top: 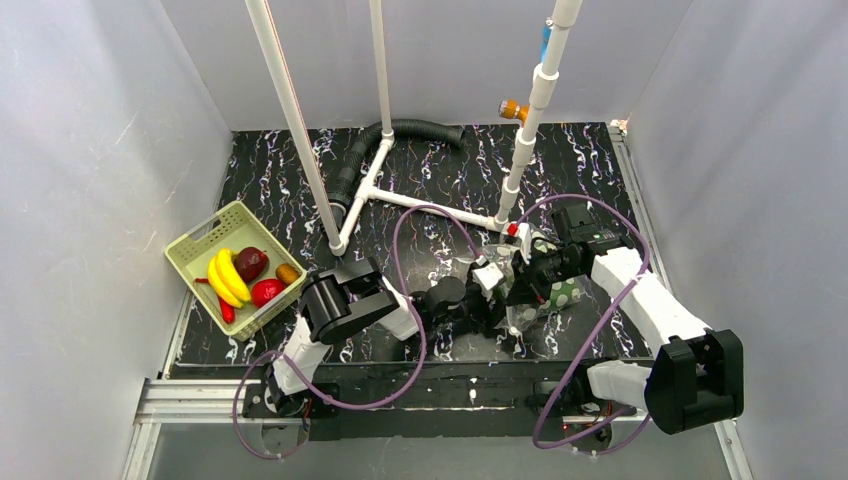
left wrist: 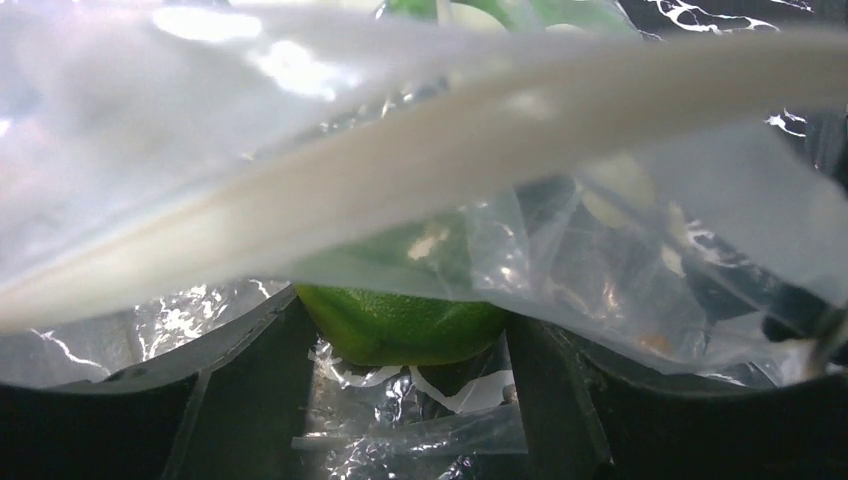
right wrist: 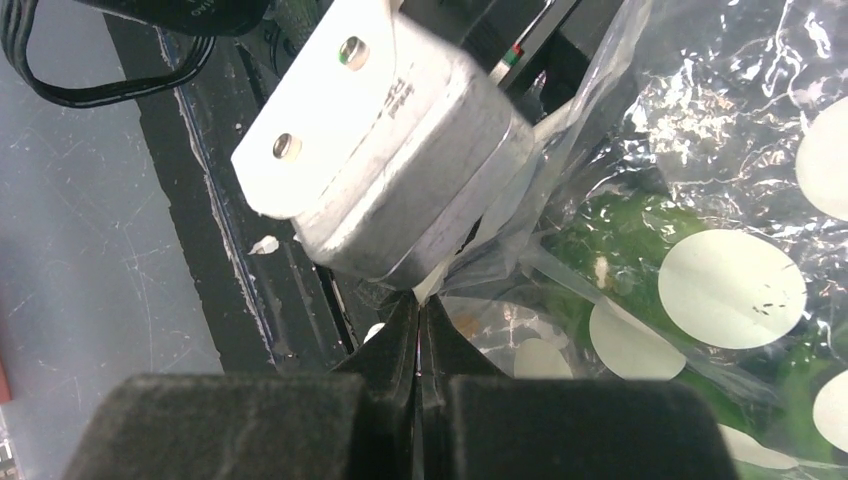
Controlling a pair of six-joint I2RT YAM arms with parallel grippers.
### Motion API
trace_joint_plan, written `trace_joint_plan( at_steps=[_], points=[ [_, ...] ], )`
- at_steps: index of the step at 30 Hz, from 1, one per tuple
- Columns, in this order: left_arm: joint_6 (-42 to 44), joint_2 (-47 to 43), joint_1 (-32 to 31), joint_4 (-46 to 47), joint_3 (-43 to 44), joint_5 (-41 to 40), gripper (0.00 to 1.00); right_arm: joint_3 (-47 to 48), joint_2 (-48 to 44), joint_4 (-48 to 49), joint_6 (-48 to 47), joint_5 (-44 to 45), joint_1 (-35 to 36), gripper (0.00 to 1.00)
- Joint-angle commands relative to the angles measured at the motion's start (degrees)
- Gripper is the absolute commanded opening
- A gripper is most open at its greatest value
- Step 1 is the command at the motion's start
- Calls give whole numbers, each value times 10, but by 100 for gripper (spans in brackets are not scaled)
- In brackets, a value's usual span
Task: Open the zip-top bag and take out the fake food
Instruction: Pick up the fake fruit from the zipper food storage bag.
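Bag (left wrist: 640, 230): clear, crumpled plastic fills most of your view, glinting and very close to the lens.
Pale band (left wrist: 420, 170): a blurred whitish strip crosses the bag from lower left to upper right.
Green piece (left wrist: 400, 330): shiny, low at centre, its top veiled by the plastic.
Left gripper (left wrist: 400, 312): two dark fingers (left wrist: 235, 400) stand apart, one on each side of the green piece. You cannot tell whether they press on it.
Table (left wrist: 700, 12): a black marbled patch at the top right.
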Motion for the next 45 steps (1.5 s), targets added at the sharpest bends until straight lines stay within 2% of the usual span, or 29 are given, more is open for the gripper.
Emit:
trace_joint_plan(
  at_steps=[1, 5, 9, 15, 18, 21, 27, 33, 41, 45],
  points=[
    [5, -4, -3, 18, 26, -28, 55, 23, 0, -8, -2, -35, 4, 1],
    [11, -10, -2, 22, 18, -27, 34, 23, -2, -8, -2, -33, 4, 1],
    [29, -30, -2, 22, -5, -35, 25, 24, -5, -9, -3, -29, 3, 1],
    [69, -94, -2, 3, -66, -32, 22, 25, -12, -8, -3, -26, -1, 1],
    [74, -135, -2, -43, -88, -13, 19, 22, -14, 6, 9, -10, -2, 1],
    [64, -181, -3, -125, -89, -6, 13, 19, -12, 16, 18, 5, -3, 1],
    [27, -236, -2, -220, -86, 18, 11, 19, -7, 18, 22, 11, -3, 1],
    [-1, -280, -2, -320, -79, 22, 5, 18, -8, 22, 26, 18, -3, 1],
    [-10, -314, -2, -392, -71, 2, 0, 17, -7, 23, 29, 20, -3, 1],
    [-18, -344, -2, -394, -84, 3, 0, 18, -5, 24, 30, 22, -3, 1]
  ],
)
